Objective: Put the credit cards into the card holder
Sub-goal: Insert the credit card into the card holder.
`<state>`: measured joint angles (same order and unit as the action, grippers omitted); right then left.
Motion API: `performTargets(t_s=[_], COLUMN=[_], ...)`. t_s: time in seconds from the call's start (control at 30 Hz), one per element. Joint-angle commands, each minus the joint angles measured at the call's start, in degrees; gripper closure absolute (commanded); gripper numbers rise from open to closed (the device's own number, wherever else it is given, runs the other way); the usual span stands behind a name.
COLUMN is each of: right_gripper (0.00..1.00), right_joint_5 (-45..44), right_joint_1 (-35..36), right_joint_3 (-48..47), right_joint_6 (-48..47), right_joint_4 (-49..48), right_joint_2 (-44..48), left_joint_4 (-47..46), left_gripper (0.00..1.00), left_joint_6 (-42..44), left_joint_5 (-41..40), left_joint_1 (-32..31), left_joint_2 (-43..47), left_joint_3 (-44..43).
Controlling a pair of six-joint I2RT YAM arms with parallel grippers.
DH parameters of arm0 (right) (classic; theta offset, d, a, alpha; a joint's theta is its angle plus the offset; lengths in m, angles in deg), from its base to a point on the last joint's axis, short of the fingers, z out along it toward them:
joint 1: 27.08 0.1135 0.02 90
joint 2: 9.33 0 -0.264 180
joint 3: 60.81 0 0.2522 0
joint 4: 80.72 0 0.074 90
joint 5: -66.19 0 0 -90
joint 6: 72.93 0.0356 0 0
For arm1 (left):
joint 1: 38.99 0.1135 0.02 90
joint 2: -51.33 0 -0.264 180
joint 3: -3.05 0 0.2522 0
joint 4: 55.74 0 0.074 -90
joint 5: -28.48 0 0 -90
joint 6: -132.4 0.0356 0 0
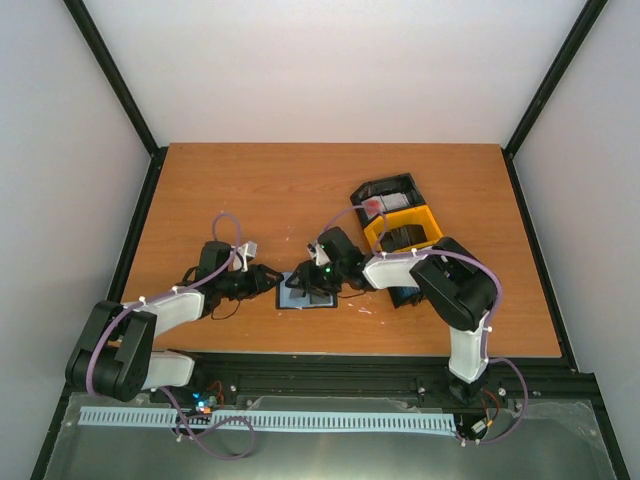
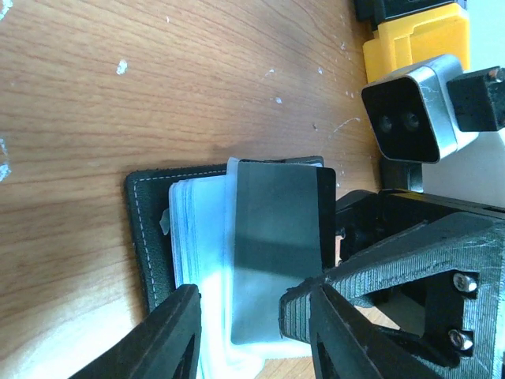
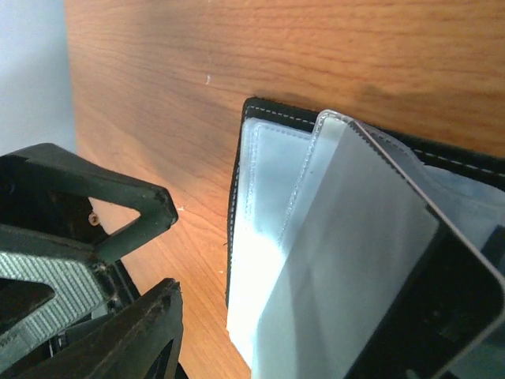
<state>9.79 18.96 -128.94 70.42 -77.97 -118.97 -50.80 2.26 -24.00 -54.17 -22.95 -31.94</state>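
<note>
Near the front middle of the table (image 1: 300, 190), the card holder (image 1: 308, 293) is laid open with its clear sleeves (image 2: 197, 237) fanned up, and 1 dark grey credit card (image 2: 280, 245) is seen lying over those sleeves. The left gripper (image 2: 243, 304) is held with its 2 fingers (image 2: 170, 332) apart, astride the near end of card and sleeves (contact cannot be made out). The right gripper (image 1: 312, 272) is set just beside the card's opposite edge, and it is parted, not clamped.

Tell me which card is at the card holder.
The dark grey card, over the card holder; the red-and-white card sits in the black tray.
</note>
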Motion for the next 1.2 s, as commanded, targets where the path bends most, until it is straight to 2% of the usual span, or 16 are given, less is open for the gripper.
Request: performTargets(t_s=[0.0,0.4,0.93,1.17], right_gripper=[0.50,0.47,0.48,0.46], right_joint_5=[-6.2,-11.1,-14.7,-18.3], right_joint_1=[1.5,3.2,3.2,3.2], right_joint_3=[-3.8,-8.8,-8.5,-9.8], right_joint_6=[-3.3,-3.7,-1.3,-3.8], right_joint_4=[14.2,24.5,27.1,30.5], right_joint_2=[1.0,2.2,4.5,6.0], left_joint_4=[1.2,1.6,2.1,2.2], left_gripper=[0.60,0.60,0.59,0.60], left_joint_6=[1.6,2.8,3.6,3.7], left_joint_5=[-0.8,-1.0,-1.7,-1.8], left_joint_1=[0.0,0.0,0.1,0.1], left_joint_2=[0.9,1.6,2.1,2.0], left_joint_3=[-2.2,-2.3,-1.9,-1.9])
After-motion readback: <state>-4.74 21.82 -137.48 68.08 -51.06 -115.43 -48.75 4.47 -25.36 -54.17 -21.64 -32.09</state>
